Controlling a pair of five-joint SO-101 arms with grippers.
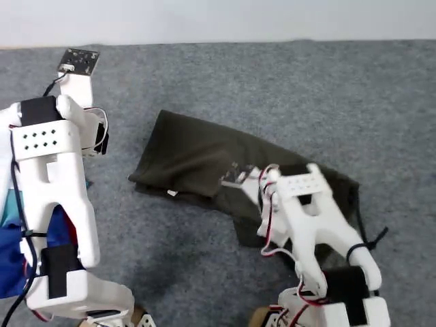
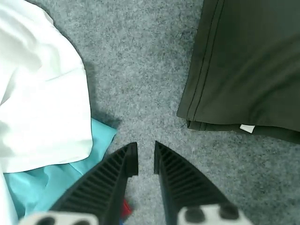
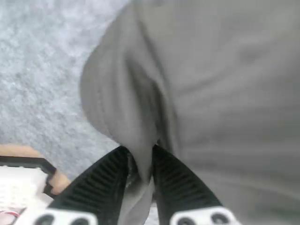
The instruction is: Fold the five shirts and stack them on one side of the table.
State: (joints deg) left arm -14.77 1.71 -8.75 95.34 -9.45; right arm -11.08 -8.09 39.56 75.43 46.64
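A dark olive shirt (image 1: 187, 153) lies partly folded across the middle of the grey table (image 1: 327, 88). My right gripper (image 3: 140, 157) is shut on a pinched fold of this shirt (image 3: 211, 70) at its front edge; in the high view the right gripper (image 1: 240, 177) sits on top of the cloth. My left gripper (image 2: 146, 150) hovers over bare table, fingers almost together with nothing between them. The olive shirt's folded edge (image 2: 248, 61) with a small white tag lies just beyond it on one side. A white shirt (image 2: 37, 93) and a teal shirt (image 2: 47, 183) lie on the other.
A heap of shirts sits at the table's left edge, blue (image 1: 10, 266) and teal (image 1: 10, 204) cloth showing behind the left arm (image 1: 48, 177). The right arm's base (image 1: 334, 293) stands at the front. Open grey surface stretches along the back and the right.
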